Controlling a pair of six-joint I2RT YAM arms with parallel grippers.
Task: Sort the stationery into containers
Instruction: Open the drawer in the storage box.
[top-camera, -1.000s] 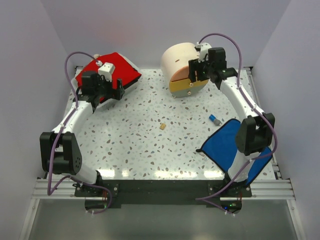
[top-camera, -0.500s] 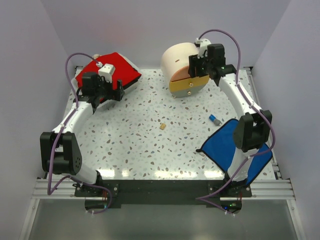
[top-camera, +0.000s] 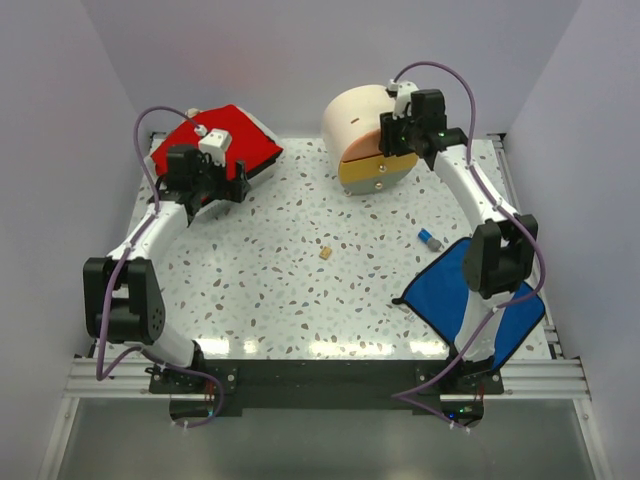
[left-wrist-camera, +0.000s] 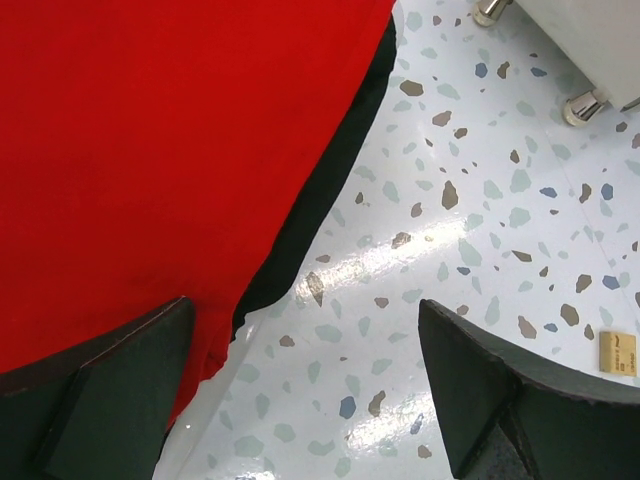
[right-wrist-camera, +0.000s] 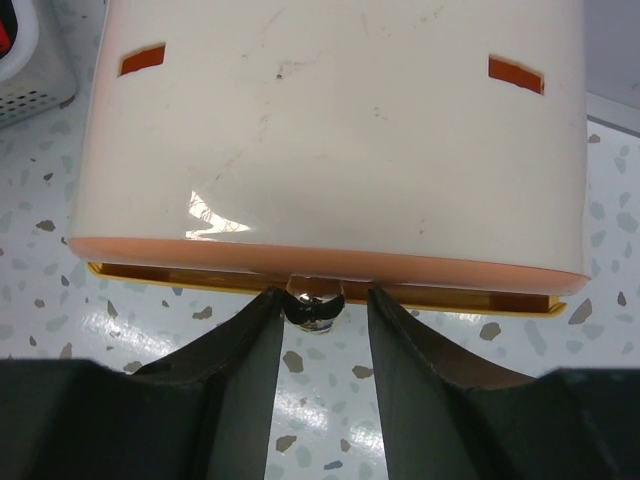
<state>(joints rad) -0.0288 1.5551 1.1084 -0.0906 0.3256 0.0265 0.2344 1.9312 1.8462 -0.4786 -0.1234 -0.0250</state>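
The counter (top-camera: 280, 260) was a pale speckled slab, glossy enough to show glare along its near edge. At its far left corner lay a white case (top-camera: 262, 160) with a red top, set at an angle. At the far edge, right of the middle, a cream drum (top-camera: 350, 115) stood on the counter, with a yellow drawer (top-camera: 365, 175) swung out at its base. A tiny tan cube (top-camera: 325, 253) lay alone near the middle. To its right lay a blue-grey stub (top-camera: 430, 239), just beside a flat blue cloth (top-camera: 445, 285) spread at the near right corner.
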